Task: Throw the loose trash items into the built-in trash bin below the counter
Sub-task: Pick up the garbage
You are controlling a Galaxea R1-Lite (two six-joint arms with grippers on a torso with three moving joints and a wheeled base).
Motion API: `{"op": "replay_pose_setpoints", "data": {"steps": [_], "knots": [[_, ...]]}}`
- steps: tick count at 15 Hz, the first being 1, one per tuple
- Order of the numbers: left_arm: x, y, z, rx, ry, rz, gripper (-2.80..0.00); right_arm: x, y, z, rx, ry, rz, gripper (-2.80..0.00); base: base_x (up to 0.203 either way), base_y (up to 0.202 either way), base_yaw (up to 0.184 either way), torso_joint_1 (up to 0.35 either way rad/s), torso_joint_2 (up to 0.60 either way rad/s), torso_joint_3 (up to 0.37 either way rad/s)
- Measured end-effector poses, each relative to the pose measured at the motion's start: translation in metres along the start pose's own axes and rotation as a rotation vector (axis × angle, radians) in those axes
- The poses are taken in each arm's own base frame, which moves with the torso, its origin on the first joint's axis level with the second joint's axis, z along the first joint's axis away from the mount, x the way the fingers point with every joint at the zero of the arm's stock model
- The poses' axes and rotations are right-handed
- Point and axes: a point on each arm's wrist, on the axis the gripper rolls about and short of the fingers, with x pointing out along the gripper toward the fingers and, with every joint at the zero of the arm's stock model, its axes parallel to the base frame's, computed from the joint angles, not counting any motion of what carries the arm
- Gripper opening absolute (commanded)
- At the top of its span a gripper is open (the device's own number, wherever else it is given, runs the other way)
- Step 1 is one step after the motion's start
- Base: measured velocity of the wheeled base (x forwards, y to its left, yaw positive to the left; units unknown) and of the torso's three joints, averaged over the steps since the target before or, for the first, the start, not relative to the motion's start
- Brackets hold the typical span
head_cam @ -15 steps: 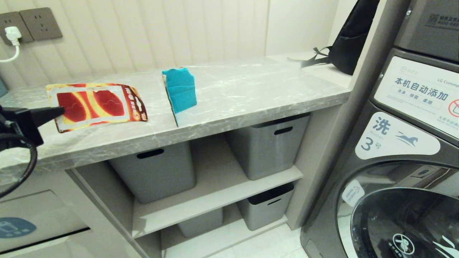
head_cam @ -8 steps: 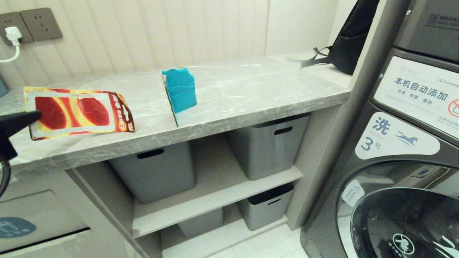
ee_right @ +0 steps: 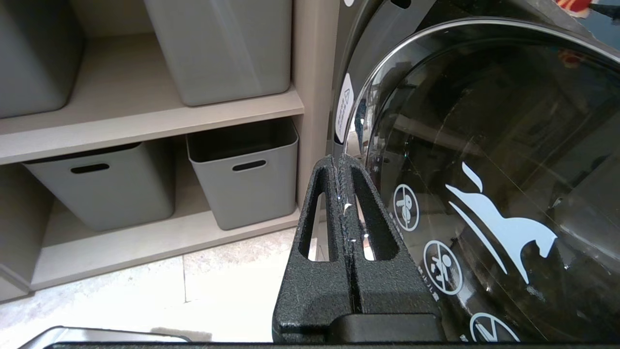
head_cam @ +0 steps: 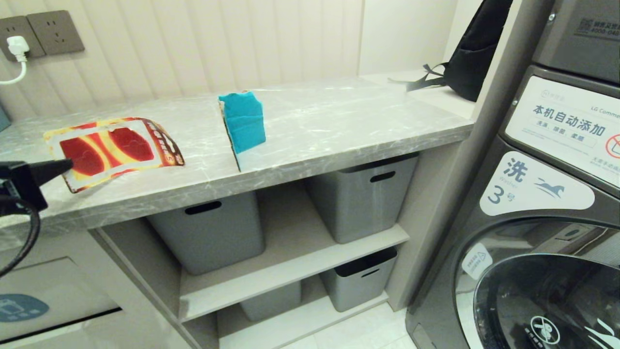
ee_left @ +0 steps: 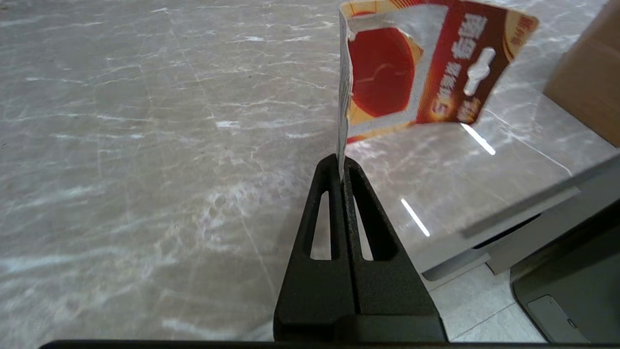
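Our left gripper (ee_left: 343, 167) is pinched tight on the bent red-orange blister card (head_cam: 114, 148), lifted ahead of its tips; the folded teal-and-brown cardboard piece (head_cam: 242, 121) beyond waits, the beige flap bin (head_cam: 43, 295) below.

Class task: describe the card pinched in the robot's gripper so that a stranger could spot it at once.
Find the long grey marble counter beside the washing machine. Over its left end, the left gripper pinches a bent card by one edge. It alone is red and orange; the folded cardboard nearby is teal.
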Motion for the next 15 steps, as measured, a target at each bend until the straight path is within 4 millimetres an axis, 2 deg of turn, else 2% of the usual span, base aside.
{"op": "replay_pose_setpoints", "data": {"steps": [3, 6, 7, 15], "knots": [[0.019, 0.005, 0.004, 0.002, -0.015, 0.001, -2.80, 0.000, 0.000, 0.000, 0.000, 0.000, 0.000, -2.80, 0.000, 0.000, 0.000, 0.000, 0.00, 0.000], [0.024, 0.004, -0.001, -0.001, 0.007, -0.009, -2.80, 0.000, 0.000, 0.000, 0.000, 0.000, 0.000, -2.80, 0.000, 0.000, 0.000, 0.000, 0.00, 0.000], [0.024, 0.004, -0.002, -0.001, 0.014, -0.012, 0.00, 0.000, 0.000, 0.000, 0.000, 0.000, 0.000, -2.80, 0.000, 0.000, 0.000, 0.000, 0.00, 0.000], [0.014, 0.001, -0.010, 0.003, 0.018, -0.014, 0.00, 0.000, 0.000, 0.000, 0.000, 0.000, 0.000, -2.80, 0.000, 0.000, 0.000, 0.000, 0.00, 0.000]]}}
